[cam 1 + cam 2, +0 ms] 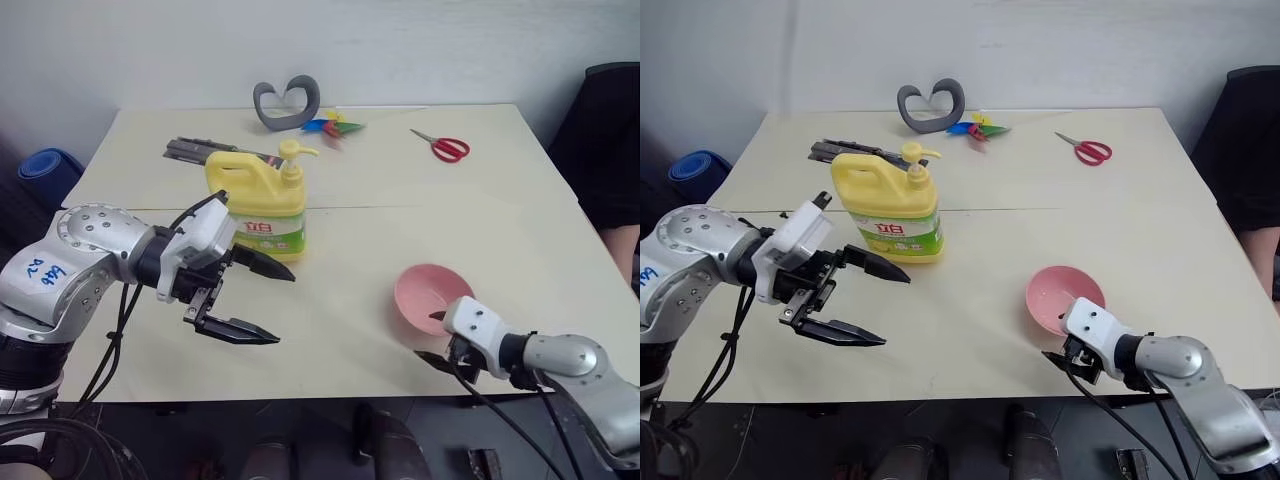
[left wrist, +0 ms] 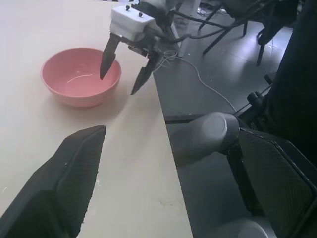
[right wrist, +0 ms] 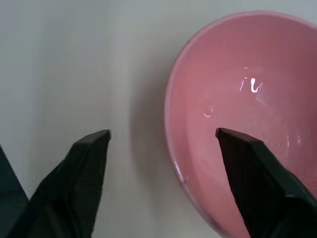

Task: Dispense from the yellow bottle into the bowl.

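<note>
Straddling: the right gripper point(image 3: 163, 148) stands with its jaws apart across the near rim of the pink bowl point(image 1: 430, 293), one finger over the bowl's inside, the other over the bare table outside the wall; neither finger can be seen touching the rim.
Step in hand: by my reading, securing the bowl, before any pumping begins.
Bowl: upright and apparently empty, near the table's front edge, well apart from the yellow bottle and to its right and nearer the robot.
Yellow bottle point(image 1: 256, 203): upright near the middle of the table point(image 1: 500, 200), pump top pointing right, handle on its left side, label facing the robot; nothing holds it.
Left gripper point(image 1: 246, 300): spread wide and empty, hovering just in front of the bottle, fingers pointing right, toward the bowl.
Other things: red-handled scissors point(image 1: 443, 147), a grey heart-shaped object point(image 1: 287, 103) and a coloured pinwheel point(image 1: 332, 126) lie beyond the bottle at the far side; a dark flat tool lies just behind the bottle.
Next move calls for: the right jaws pinching the bowl's wall squarely so it does not tip, then bringing it beneath the spout.
Risk: a thin rim grip could tilt the bowl.
</note>
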`<state>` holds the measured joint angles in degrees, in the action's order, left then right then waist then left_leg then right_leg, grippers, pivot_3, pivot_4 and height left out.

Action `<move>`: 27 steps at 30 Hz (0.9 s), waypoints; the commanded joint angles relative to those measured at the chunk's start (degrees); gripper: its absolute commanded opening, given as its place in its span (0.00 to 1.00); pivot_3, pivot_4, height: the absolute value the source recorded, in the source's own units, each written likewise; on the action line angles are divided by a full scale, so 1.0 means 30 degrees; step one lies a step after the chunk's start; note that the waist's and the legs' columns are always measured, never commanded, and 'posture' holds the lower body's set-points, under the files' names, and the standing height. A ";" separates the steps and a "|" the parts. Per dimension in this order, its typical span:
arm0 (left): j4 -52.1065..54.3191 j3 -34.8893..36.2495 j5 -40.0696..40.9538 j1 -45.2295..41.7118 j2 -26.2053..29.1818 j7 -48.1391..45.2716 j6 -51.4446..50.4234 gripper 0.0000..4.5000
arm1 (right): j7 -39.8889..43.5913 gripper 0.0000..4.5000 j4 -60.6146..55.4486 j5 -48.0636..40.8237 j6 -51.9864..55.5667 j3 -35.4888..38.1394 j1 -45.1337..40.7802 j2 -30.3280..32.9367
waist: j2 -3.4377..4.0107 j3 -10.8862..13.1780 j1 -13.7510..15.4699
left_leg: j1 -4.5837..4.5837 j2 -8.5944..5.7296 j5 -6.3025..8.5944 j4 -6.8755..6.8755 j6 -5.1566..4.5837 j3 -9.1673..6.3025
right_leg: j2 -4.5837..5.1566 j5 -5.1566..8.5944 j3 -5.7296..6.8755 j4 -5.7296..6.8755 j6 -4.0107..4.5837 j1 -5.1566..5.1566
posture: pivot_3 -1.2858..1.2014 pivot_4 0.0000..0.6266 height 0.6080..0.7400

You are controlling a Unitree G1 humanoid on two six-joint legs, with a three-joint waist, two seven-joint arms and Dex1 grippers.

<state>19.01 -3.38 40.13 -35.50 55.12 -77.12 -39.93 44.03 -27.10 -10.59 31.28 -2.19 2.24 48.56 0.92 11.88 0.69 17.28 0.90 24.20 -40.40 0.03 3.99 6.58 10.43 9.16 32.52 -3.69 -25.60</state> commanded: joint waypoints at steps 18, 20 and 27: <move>-0.0390 0.0594 -0.0248 -0.0662 -0.0292 0.0211 -0.0036 1.00 | -0.0654 0.06 0.1140 0.1072 -0.0924 -0.0713 -0.1247 -0.1314 | -0.0049 -0.0022 -0.0003 | -0.0004 0.0006 0.0005 -0.0001 -0.0013 -0.0009 | 0.0001 0.0000 -0.0001 0.0007 0.0001 0.0001 | 0.52 0.24 1.00; -0.0483 0.0777 -0.0168 -0.0796 -0.0275 0.0310 -0.0104 1.00 | -0.0343 0.03 0.1165 0.0935 -0.1099 -0.0745 -0.1368 -0.1305 | -0.0057 -0.0024 0.0000 | -0.0003 0.0006 0.0005 -0.0001 -0.0014 -0.0008 | 0.0001 0.0000 -0.0002 0.0007 0.0001 0.0001 | 0.52 0.24 1.00; -0.1257 0.3147 0.1271 -0.1733 -0.0250 0.1922 -0.1589 1.00 | 0.1753 0.03 0.1007 0.0681 -0.1144 -0.1399 -0.4750 -0.0617 | -0.0096 -0.0012 -0.0296 | -0.0014 0.0009 0.0004 -0.0001 -0.0021 -0.0033 | 0.0001 -0.0005 -0.0016 0.0018 0.0003 0.0000 | 0.52 0.24 1.00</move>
<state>15.26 2.35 41.76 -39.16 53.66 -72.36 -43.67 47.22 -22.51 -7.94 28.87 -6.36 -9.96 45.55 0.63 11.84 -0.20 17.23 0.93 24.21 -40.40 -0.03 3.88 6.57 10.42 9.10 32.60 -3.68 -25.62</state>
